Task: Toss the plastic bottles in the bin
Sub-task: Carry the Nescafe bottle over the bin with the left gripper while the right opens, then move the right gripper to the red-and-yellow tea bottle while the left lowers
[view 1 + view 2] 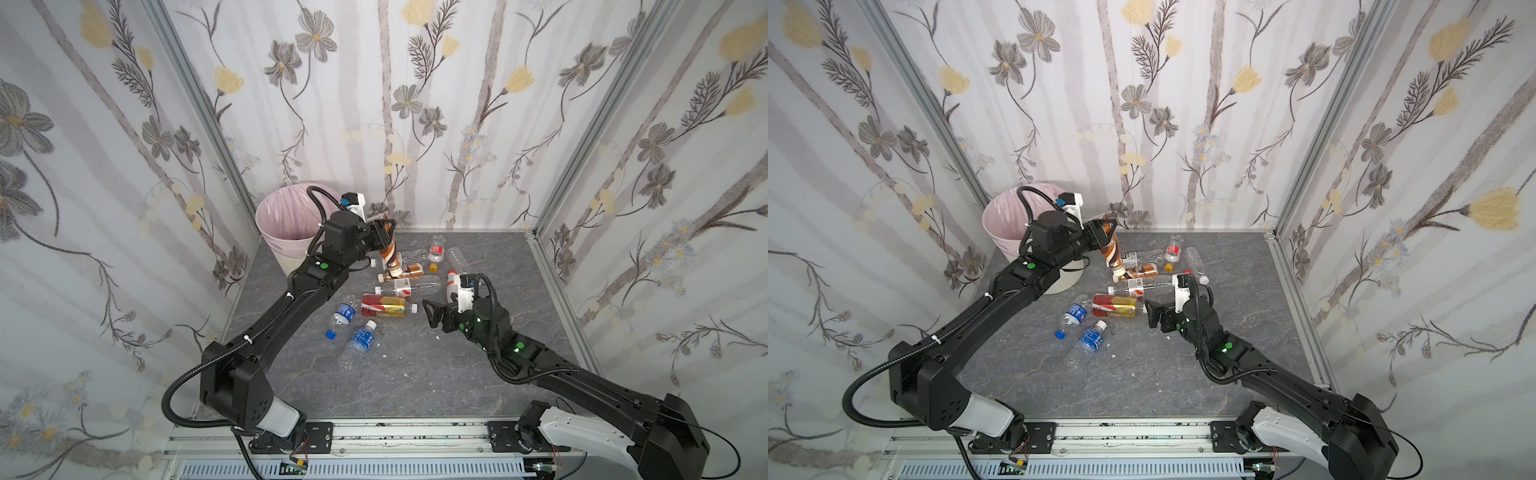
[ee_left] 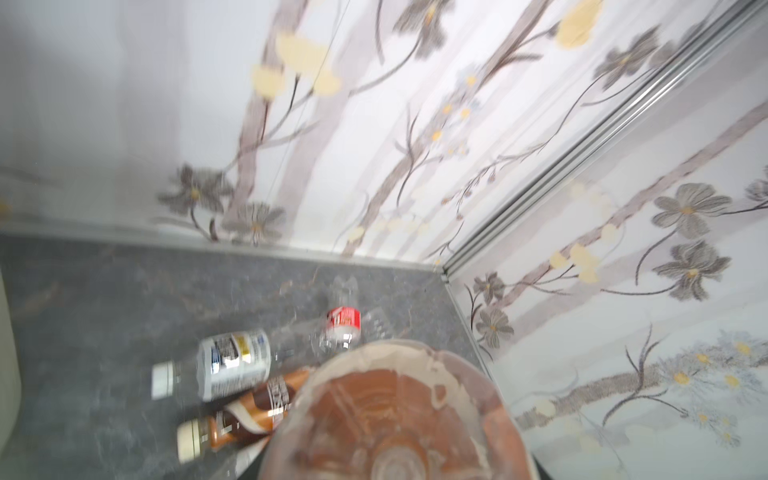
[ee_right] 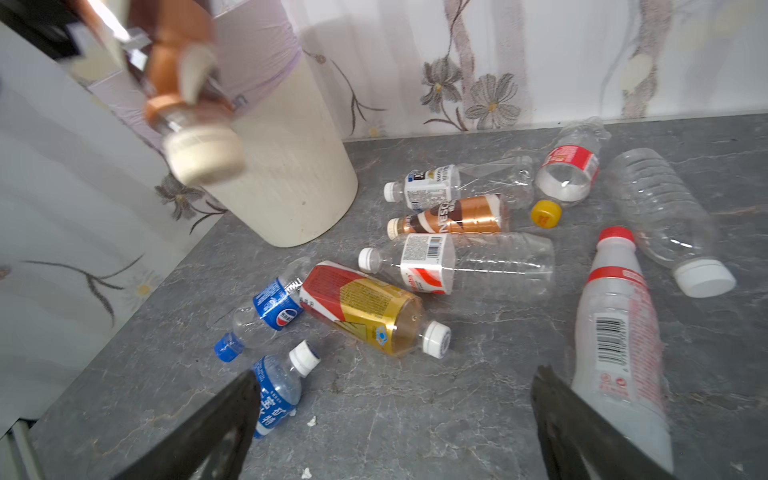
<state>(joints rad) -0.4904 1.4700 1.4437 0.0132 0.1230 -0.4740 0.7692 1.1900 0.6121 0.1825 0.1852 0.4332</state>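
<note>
Plastic bottles (image 3: 428,262) lie scattered on the grey marbled tabletop (image 1: 415,374), 9 of them in the right wrist view. They are 2 small clear ones with blue labels (image 3: 276,305), a red-and-gold bottle (image 3: 361,307) with a white cap, and 3 clear ones with white or red labels (image 3: 569,166). With them lie a brown coffee bottle (image 3: 453,218), an unlabelled clear bottle (image 3: 660,216) and a white bottle with a red cap (image 3: 615,316). A yellow cap (image 3: 545,214) sits on the small clear bottle with the red label.

A 10th, the brown-and-white swirled bottle (image 1: 390,253), hangs tilted and cap-down in the air. It is just beside the bin (image 1: 286,253), a cream ribbed wastebasket lined with a pale pink bag that stands in the back left corner in both top views. Its cap is over the pile of lying bottles, not over the bin's mouth.

The left gripper (image 1: 380,235) is clamped on this bottle near its base end. The left wrist view shows only the blurred base filling the foreground, so exactly where the pads sit cannot be told.

The right gripper (image 1: 432,313) hovers low over the table, jaws spread wide with nothing between them. The red-and-gold bottle lies just ahead of it. The white bottle lies close beside one of its fingers (image 3: 557,419).
</note>
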